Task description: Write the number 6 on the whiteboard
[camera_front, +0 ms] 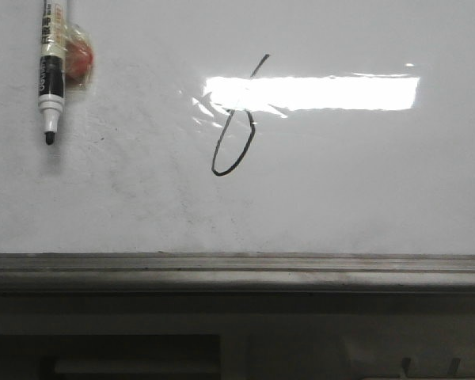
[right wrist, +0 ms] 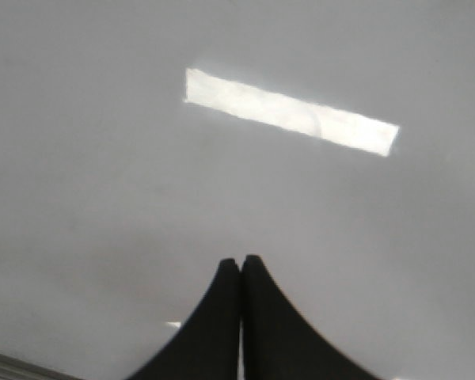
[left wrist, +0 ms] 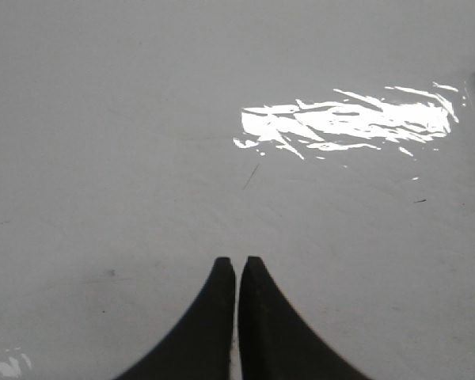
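Whiteboard, glossy white (camera_front: 364,198), shows me a thin black slanted number 6 (camera_front: 236,131); uncapped white marker (camera_front: 50,71) at ten o'clock; left gripper (left wrist: 237,265) and right gripper (right wrist: 241,264) both pressed together, empty

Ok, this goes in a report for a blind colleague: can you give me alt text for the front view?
A slanted black number 6 is drawn near the middle of a glossy whiteboard, its tail crossing a bright light reflection. An uncapped marker lies at upper left, tip down. No robot hand is visible.
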`<action>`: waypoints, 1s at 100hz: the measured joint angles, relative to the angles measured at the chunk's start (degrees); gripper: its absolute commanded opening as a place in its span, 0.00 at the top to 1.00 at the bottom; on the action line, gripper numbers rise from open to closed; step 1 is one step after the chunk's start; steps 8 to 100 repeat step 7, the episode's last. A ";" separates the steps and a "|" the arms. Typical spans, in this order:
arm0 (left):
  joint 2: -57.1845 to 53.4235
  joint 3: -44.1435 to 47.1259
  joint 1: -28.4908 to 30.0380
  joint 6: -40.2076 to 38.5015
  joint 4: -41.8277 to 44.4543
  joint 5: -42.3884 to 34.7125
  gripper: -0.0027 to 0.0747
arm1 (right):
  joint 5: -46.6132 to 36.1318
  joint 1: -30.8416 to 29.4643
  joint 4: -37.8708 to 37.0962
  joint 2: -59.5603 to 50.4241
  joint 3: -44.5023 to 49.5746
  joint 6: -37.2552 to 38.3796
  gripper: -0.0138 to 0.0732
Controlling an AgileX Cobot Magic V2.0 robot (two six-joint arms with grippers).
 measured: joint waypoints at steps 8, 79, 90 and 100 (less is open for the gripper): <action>0.00 0.00 0.00 0.00 0.00 0.00 0.99 | 0.00 0.00 0.00 0.00 0.00 0.00 0.92; 0.00 0.00 0.00 0.00 0.00 0.00 0.99 | 0.00 0.00 0.00 0.00 0.00 0.00 0.92; 0.00 0.00 0.00 0.00 0.00 0.00 0.99 | 0.00 0.00 0.00 0.00 0.00 0.00 0.92; 0.00 0.00 0.00 0.00 0.00 0.00 0.99 | 0.00 0.00 0.00 0.00 0.00 0.00 0.92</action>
